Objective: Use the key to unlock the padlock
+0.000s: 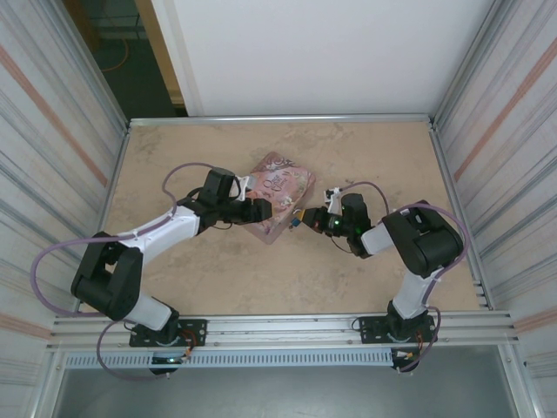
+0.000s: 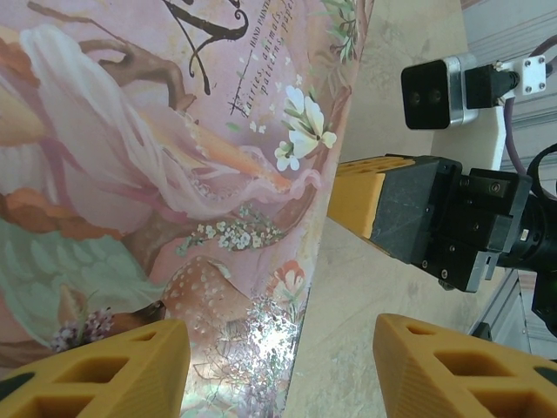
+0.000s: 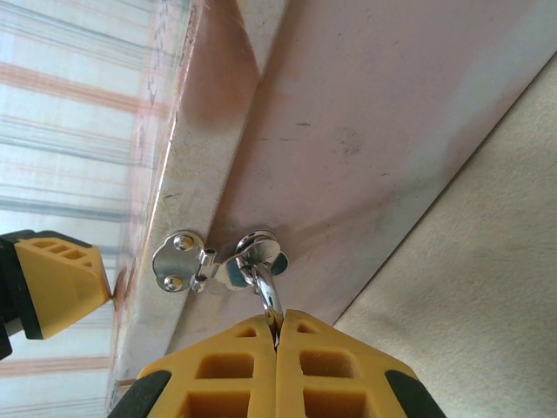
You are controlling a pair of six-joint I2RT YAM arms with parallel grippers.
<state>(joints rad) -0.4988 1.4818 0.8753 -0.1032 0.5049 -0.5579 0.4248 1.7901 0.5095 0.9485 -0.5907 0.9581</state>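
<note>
Beige worktop (image 1: pixel 365 261), both arms meeting at a pink tin (image 1: pixel 283 187): the right jaws are pressed together on the silvery shackle of the padlock (image 3: pixel 272 305), hooked to the tin's latch (image 3: pixel 178 261) just ahead of them. The left jaws gape wide, one yellow finger (image 2: pixel 96 374) over the lid, the tin's edge between them. Lid lettering partly reads "HAND PAINTED" and "fairies, animals".

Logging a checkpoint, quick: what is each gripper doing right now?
Left gripper: open, astride the edge of the tin.
Right gripper: shut on the metal loop of the padlock.
</note>
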